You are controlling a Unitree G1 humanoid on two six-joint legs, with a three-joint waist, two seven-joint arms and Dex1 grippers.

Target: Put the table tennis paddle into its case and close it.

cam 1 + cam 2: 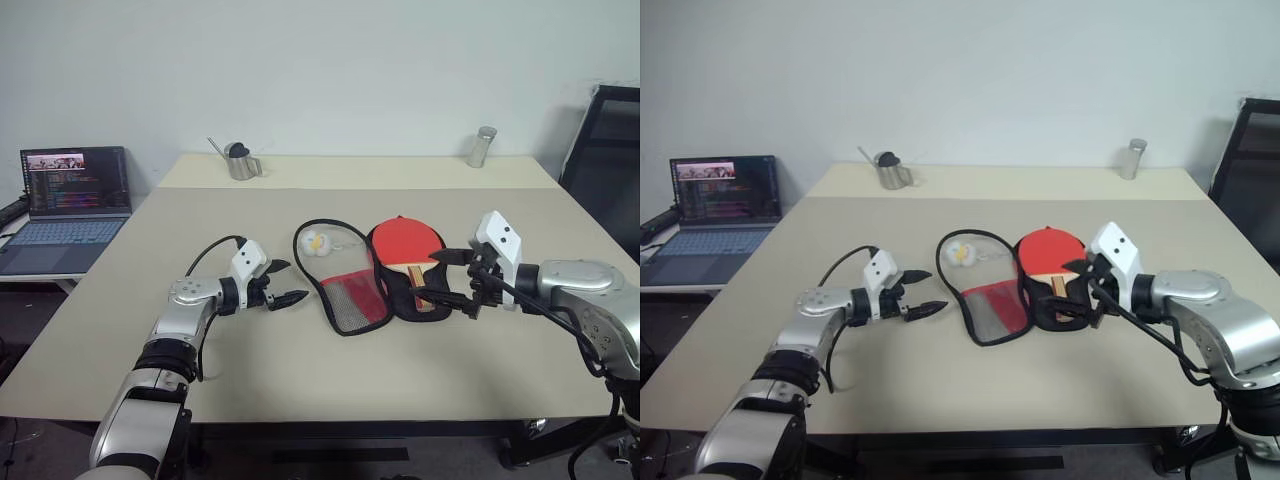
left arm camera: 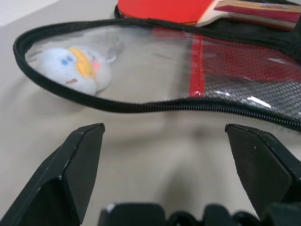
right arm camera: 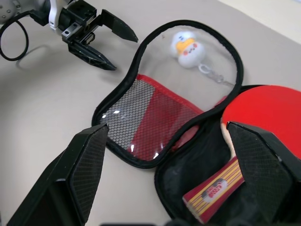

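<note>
Paddle [image 1: 405,243] already lying on black half of open case [image 1: 350,292], mid table [image 1: 300,385]. My left claw [image 1: 283,285] spread wide beside flap rim, right claw [image 1: 448,280] spread over handle, both empty. Worry: floppy flap slips, zipper snags charm [image 1: 314,241].

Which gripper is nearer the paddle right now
The right. The right gripper hangs open just beside the table tennis paddle, near its handle. The left gripper, also open, is on the far side of the case's opened flap.
</note>
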